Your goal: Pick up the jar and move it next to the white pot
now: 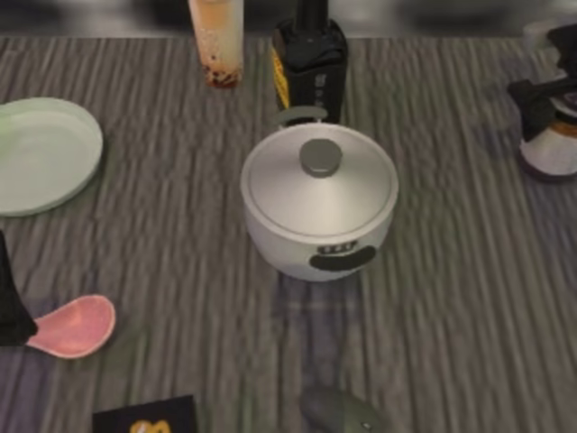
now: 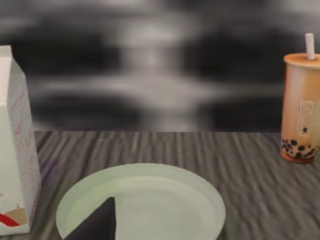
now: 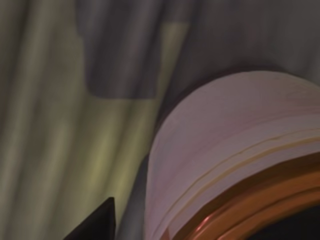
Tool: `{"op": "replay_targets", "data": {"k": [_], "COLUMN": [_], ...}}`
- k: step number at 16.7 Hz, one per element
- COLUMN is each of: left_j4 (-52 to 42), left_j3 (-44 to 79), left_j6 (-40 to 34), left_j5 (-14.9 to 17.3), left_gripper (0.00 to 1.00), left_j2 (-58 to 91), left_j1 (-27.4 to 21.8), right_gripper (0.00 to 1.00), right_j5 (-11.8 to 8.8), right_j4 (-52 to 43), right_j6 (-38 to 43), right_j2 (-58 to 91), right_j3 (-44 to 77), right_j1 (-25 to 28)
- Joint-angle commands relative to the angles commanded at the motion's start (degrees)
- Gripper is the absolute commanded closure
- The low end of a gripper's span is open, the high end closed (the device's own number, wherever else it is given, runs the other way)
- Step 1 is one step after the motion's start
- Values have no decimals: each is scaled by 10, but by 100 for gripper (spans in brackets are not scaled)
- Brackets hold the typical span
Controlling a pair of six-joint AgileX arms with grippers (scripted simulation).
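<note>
Jar (image 1: 552,149): at the table's far right edge in the top view, well apart from the pot. White label below, an orange-brown band of contents above it; its top is hidden by the right gripper. In the right wrist view the jar (image 3: 235,165) fills the frame very close up, label and orange band showing.
Right gripper (image 1: 538,97): black, down over the top of the jar, touching or just above it. Whether its fingers clasp the jar or stand apart I cannot tell.
Pot (image 1: 319,200): white, round, mid-table, flat lid on with a grey knob at its centre, black mark on the near side. Contents hidden by the lid.
Left arm (image 1: 11,302): parked at the left edge of the table, only a dark part in view; claw state cannot be told.
Plate (image 1: 41,153): pale green, far left, nothing in it; the left wrist view shows the plate (image 2: 145,200) bare too.
Tumbler (image 1: 217,41): pale orange drink with dark pearls at the bottom, behind the pot to its left; in the left wrist view the tumbler (image 2: 301,110) has a straw.
Bottle (image 1: 311,59): tall, dark, yellow label, just behind the pot.
Carton (image 2: 15,145): white, upright, beside the plate in the left wrist view.
Spoon (image 1: 77,325): pink, near the left arm.
</note>
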Motion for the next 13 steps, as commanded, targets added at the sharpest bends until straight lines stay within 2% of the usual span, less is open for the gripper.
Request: {"op": "replay_targets", "data": {"k": [13], "left_j4": [0], "left_j3": [0], "left_j6": [0], "left_j5": [0], "left_gripper": [0], "left_j2": [0], "left_j1": [0], "right_gripper": [98], "right_j5": [0], "right_j4": [0], "right_j6": [0], "right_j2": [0], "right_j3": [0], "right_j1": [0]}}
